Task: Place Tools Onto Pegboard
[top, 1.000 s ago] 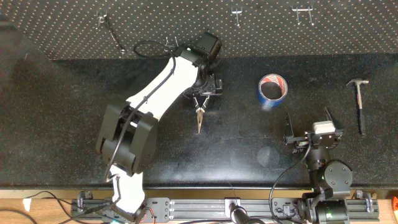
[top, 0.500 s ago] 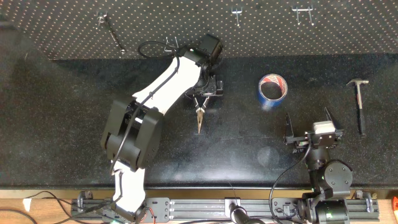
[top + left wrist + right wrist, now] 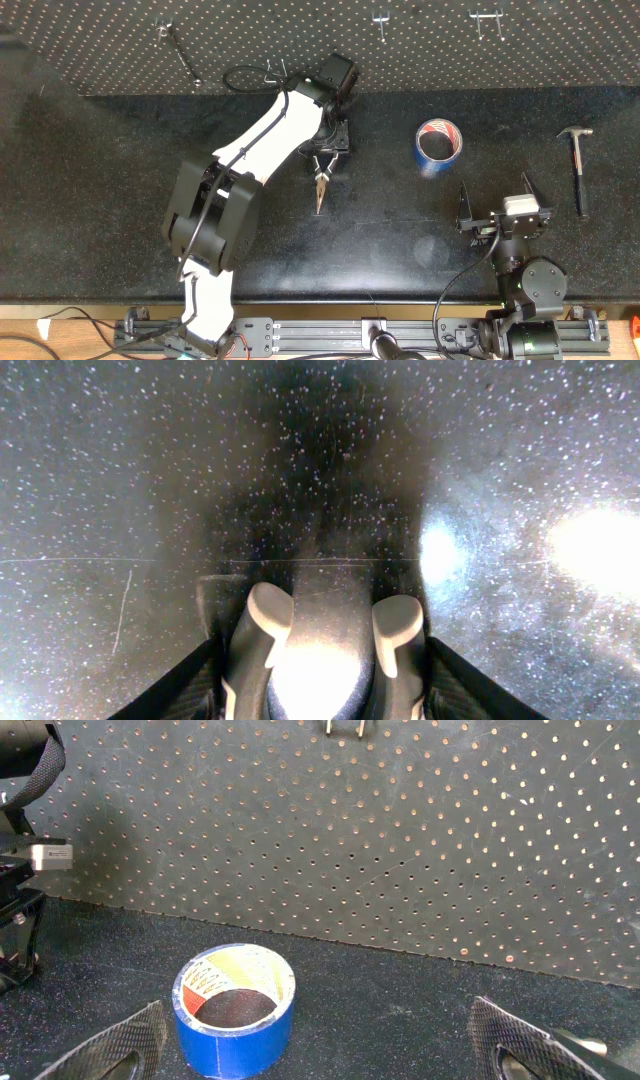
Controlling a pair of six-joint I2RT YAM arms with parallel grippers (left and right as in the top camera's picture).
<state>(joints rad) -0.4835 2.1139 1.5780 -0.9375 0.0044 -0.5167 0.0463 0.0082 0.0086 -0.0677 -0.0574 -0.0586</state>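
A pair of pliers (image 3: 319, 188) lies on the black table, nose pointing toward the arms' bases. My left gripper (image 3: 328, 150) is over its handles, just below the pegboard (image 3: 300, 35). In the left wrist view two pale rounded handle ends (image 3: 268, 622) sit between my dark fingers (image 3: 180, 685), which press against them from both sides. My right gripper (image 3: 496, 200) is open near its base, nothing between the fingers (image 3: 115, 1042); the blue tape roll (image 3: 236, 1008) stands ahead of it.
A wrench (image 3: 182, 52) hangs on the pegboard at the left. Bare hooks (image 3: 380, 20) (image 3: 487, 20) stick out farther right, another hook (image 3: 275, 70) near the left wrist. The tape roll (image 3: 438, 146) and a hammer (image 3: 577, 165) lie on the table's right side.
The left gripper's fingers have drawn in around the pliers' handles. The right arm, tape and hammer have not moved.
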